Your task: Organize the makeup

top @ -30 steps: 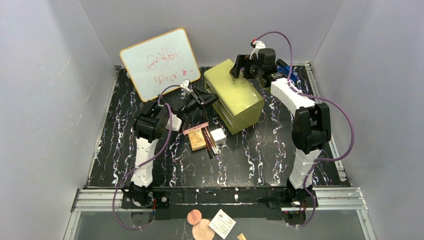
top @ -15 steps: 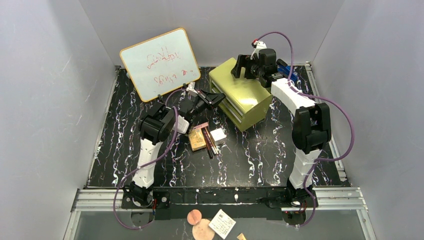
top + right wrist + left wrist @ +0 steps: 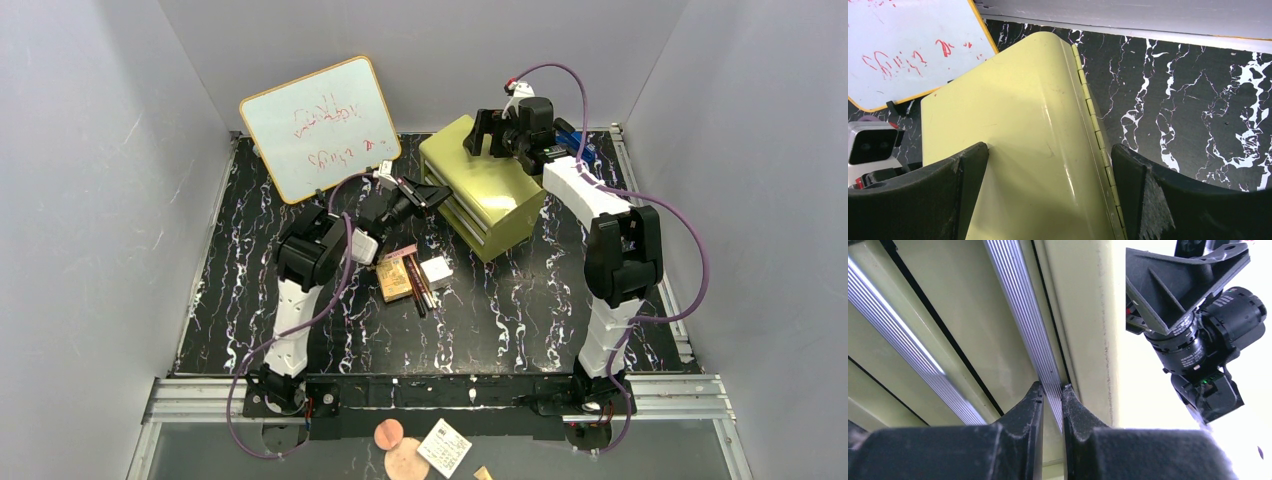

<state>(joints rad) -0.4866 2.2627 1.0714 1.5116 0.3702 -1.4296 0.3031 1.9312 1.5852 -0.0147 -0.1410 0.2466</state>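
Nudged forward, left gripper pinches drawer handle.

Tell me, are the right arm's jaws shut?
No, the right arm's jaws stand wide apart, the yellow chest showing between them.

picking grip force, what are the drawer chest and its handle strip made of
Drawer chest: probably painted metal or hard plastic; smooth olive-yellow satin surface with soft glare. Handle strip: likely aluminium; silver, finely ribbed, bright sheen.
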